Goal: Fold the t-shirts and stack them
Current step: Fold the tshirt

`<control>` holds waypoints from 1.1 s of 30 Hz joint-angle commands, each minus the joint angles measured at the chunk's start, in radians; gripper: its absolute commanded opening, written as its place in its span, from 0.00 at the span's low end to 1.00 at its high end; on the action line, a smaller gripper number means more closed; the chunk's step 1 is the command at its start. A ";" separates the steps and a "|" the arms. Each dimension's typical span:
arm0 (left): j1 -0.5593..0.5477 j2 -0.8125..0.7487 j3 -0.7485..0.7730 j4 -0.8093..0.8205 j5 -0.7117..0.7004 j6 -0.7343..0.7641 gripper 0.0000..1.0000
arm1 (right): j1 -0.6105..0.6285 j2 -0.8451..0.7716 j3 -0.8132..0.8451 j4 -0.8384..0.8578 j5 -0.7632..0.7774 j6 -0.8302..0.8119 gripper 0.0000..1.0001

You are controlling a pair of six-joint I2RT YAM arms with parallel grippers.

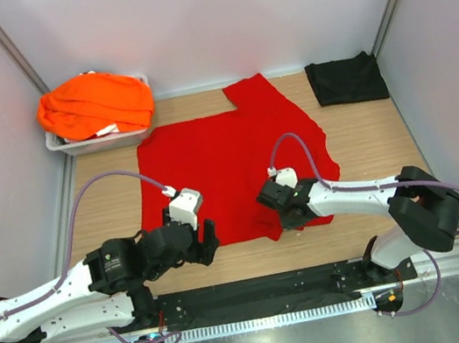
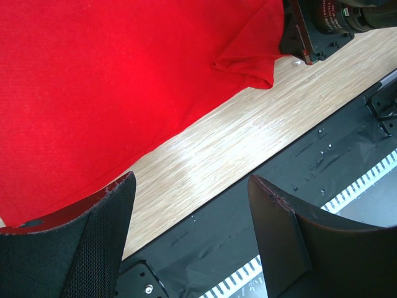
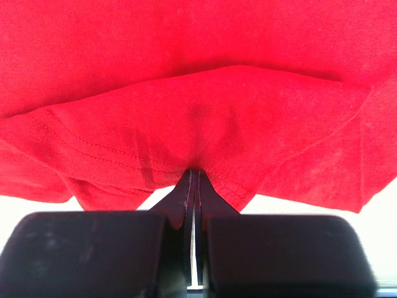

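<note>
A bright red t-shirt [image 1: 219, 164] lies spread flat over the middle of the wooden table. My right gripper [image 1: 275, 215] is shut on its near hem at the lower right corner. In the right wrist view the fingertips [image 3: 193, 174] pinch the bunched red cloth [image 3: 198, 93]. My left gripper [image 1: 205, 242] hovers open at the shirt's near left edge, holding nothing. Its fingers [image 2: 105, 205] stand wide over the red cloth [image 2: 93, 81] and bare wood. A black t-shirt [image 1: 347, 80] lies folded at the back right. Orange t-shirts [image 1: 93, 105] are heaped at the back left.
The orange heap fills a grey plastic tray [image 1: 60, 146] in the back left corner. A black base rail [image 1: 259, 289] runs along the near table edge. White walls close in the left, right and back sides.
</note>
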 commanded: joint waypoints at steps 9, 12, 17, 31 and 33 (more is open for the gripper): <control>-0.001 -0.002 -0.001 -0.002 -0.037 -0.022 0.74 | 0.007 -0.095 0.013 -0.091 0.061 0.044 0.34; 0.000 -0.002 -0.001 0.000 -0.039 -0.022 0.73 | 0.007 -0.167 -0.004 -0.129 0.057 0.083 0.36; -0.001 0.001 -0.003 0.003 -0.039 -0.022 0.73 | 0.007 -0.309 -0.058 -0.123 0.003 0.137 0.36; -0.008 -0.014 -0.006 0.001 -0.042 -0.024 0.74 | 0.000 -0.240 -0.145 -0.025 -0.024 0.178 0.46; -0.008 -0.010 -0.003 0.000 -0.042 -0.026 0.74 | -0.002 -0.231 -0.154 -0.002 -0.028 0.175 0.46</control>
